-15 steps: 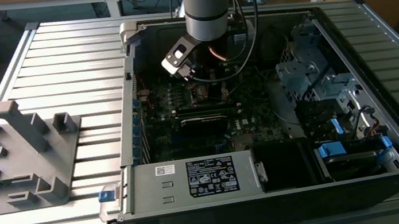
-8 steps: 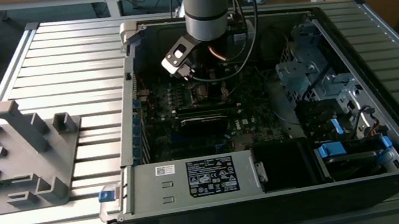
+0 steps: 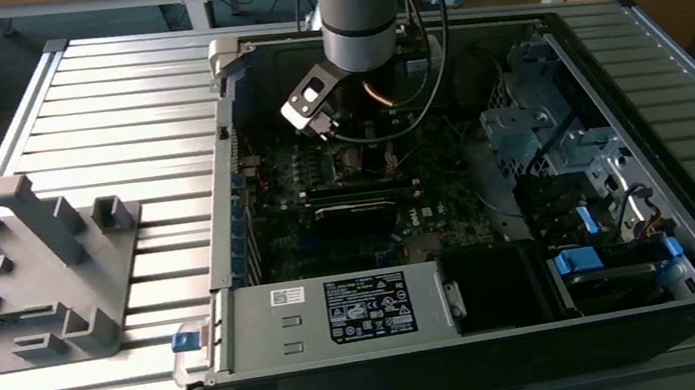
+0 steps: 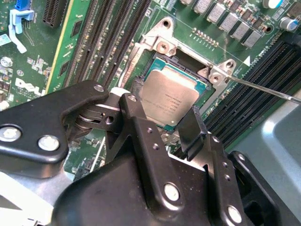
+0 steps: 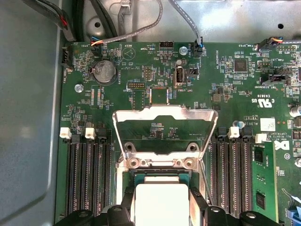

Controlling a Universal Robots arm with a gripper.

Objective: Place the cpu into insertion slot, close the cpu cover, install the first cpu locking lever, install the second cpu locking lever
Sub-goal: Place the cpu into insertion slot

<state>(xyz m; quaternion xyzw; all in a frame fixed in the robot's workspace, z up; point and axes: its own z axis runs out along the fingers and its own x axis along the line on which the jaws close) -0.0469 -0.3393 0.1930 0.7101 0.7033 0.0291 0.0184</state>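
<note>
Closest to the lens in the second wrist view sat your claw [image 4: 162, 110], closed partway so that its two black fingers [image 4: 136, 122] pressed on opposite edges of the cpu [image 4: 169, 92], which it held between them. That cpu lay low over the insertion slot [image 4: 178, 57] directly under the claw. It looked a little tilted rather than flat, and I could not tell whether it was fully seated. Just beyond the claw, the cpu cover [image 5: 165, 113] stood raised, and a thin locking lever [image 4: 263, 88] ran out past one finger.

Your main risk, as I judged it, was a chip sitting slightly off square. Pressing down or letting go with one corner riding the rim could have bent the socket's contacts or left the chip cocked. You also had little room: a finger could have caught the lever or the slot's rim and dragged the cpu out of line.
</note>
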